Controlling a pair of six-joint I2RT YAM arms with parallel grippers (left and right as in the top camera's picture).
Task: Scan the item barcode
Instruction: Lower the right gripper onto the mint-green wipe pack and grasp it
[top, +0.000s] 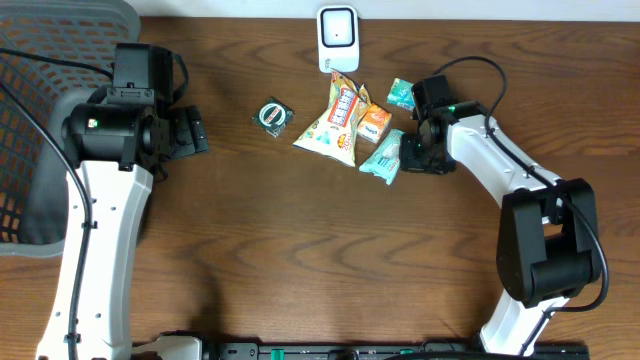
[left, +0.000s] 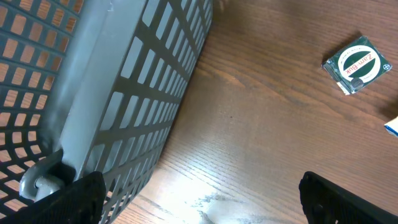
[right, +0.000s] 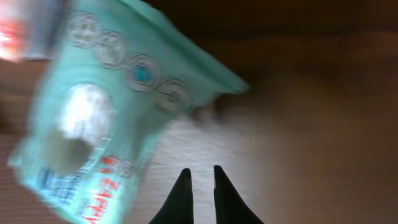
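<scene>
On the right, the right gripper (right: 200, 186) reaches low beside the teal packet (right: 106, 106), fingers nearly together, holding nothing; the left gripper (left: 199, 202) gapes wide

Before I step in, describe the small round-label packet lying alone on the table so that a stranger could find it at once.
Start at the white scanner standing at the far edge of the brown wooden table. Left of the pile of snack packets in front of it lies a small square packet with a dark green round label. Unlike the others, it sits apart, touching nothing.
</scene>
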